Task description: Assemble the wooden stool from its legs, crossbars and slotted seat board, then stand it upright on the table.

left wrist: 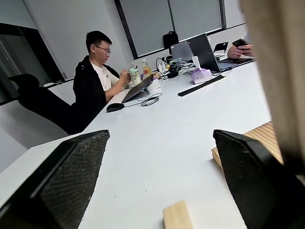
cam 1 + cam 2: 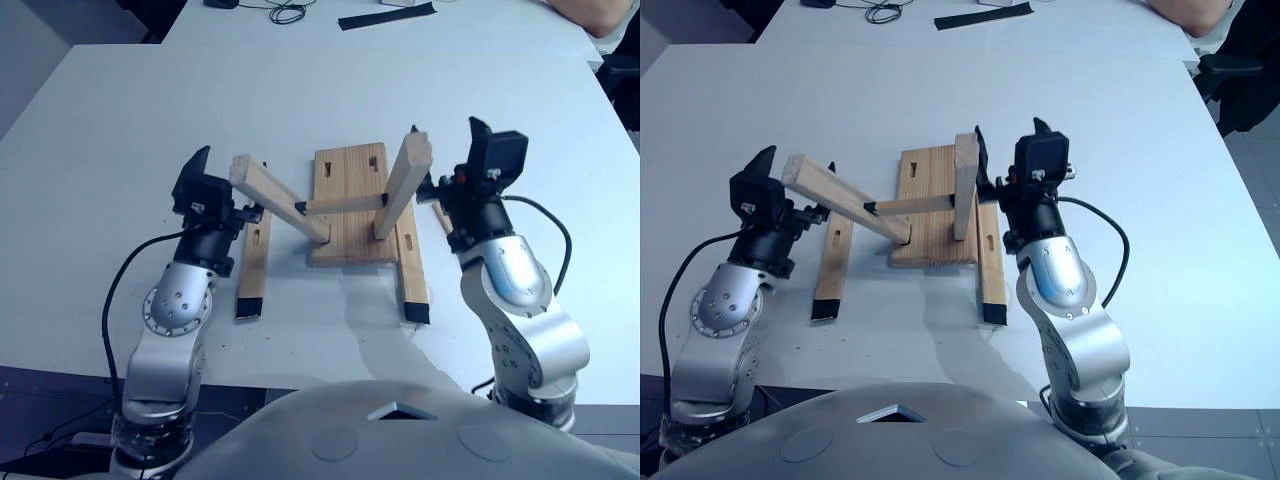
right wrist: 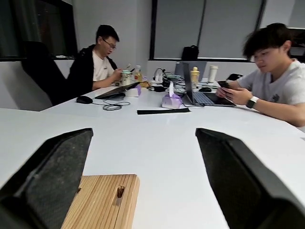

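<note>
From the head, the seat board (image 2: 345, 165) lies flat on the table (image 2: 120, 120); two legs (image 2: 403, 185) and a crossbar (image 2: 345, 204) stand on it; from the wrists, the left gripper (image 1: 161, 136) and right gripper (image 3: 144, 131) have fingers spread wide apart.

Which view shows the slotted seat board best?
The left eye view: the seat board lies almost whole, slots visible, though raised legs and a crossbar cross it. The right eye view shows the same. The right wrist view catches one corner with a slot; the left wrist view, a slatted edge.
</note>
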Controlling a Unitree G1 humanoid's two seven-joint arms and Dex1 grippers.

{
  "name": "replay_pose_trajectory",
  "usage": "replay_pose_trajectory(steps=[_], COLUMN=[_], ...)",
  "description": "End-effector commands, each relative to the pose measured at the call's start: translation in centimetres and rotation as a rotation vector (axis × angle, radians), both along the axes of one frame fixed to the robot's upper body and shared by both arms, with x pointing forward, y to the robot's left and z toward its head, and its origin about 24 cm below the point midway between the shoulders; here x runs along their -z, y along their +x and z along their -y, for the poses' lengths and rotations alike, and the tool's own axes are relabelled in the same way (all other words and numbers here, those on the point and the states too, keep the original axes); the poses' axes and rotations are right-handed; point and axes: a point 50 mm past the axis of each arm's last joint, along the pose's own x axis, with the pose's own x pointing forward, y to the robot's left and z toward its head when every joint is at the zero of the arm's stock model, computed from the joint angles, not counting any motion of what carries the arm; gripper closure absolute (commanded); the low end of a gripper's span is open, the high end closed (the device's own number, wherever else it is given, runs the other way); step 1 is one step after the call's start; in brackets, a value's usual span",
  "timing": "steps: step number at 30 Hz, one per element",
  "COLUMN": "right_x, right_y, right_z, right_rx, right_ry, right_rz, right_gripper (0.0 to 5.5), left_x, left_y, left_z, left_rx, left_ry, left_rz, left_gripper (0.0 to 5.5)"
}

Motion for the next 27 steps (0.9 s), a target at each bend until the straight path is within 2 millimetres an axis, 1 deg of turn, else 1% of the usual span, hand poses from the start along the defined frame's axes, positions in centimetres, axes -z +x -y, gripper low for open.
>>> replay_pose_trajectory(steps=[1,5,8,9,11,14,16,18,21,25,27], right_x=[1.6,2.8,3.4,3.7,4.5,5.7,7.1,8.2,8.8,9.1,9.3], right_y=[-0.1,0.1,0.3,0.4,0.8,1.2,1.6,1.9,1.8,1.2,1.0], right_z=[-2.2,-1.4,-0.7,-0.2,1.4,3.4,4.0,4.5,4.6,3.4,2.7], right_rx=[-0.198,-0.182,-0.165,-0.151,-0.103,-0.078,-0.095,-0.086,-0.095,-0.164,-0.207], right_ry=[0.007,-0.028,-0.049,-0.066,-0.135,-0.197,-0.241,-0.271,-0.272,-0.219,-0.222], right_rz=[-0.114,-0.156,-0.169,-0.172,-0.185,-0.207,-0.227,-0.232,-0.223,-0.223,-0.221], right_gripper=[1.50,1.50,1.50,1.50,1.50,1.50,1.50,1.50,1.50,1.50,1.50], left_x=[-1.1,-1.5,-1.4,-1.3,-1.0,-0.5,0.3,1.1,2.1,2.9,3.2], left_y=[0.0,0.3,0.4,0.3,0.3,0.2,0.1,0.0,0.0,-0.1,0.0], left_z=[3.1,2.2,1.6,1.4,0.7,-0.5,-1.1,-1.4,-1.8,-2.6,-2.7], left_rx=[0.234,0.184,0.184,0.181,0.167,0.138,0.120,0.118,0.118,0.102,0.094], left_ry=[-0.031,-0.019,-0.002,0.008,0.033,0.064,0.083,0.095,0.099,0.126,0.134], left_rz=[0.042,0.063,0.057,0.052,0.043,0.031,0.017,0.005,-0.019,-0.027,-0.022], left_gripper=[1.44,1.44,1.44,1.44,1.44,1.44,1.44,1.44,1.44,1.44,1.44])
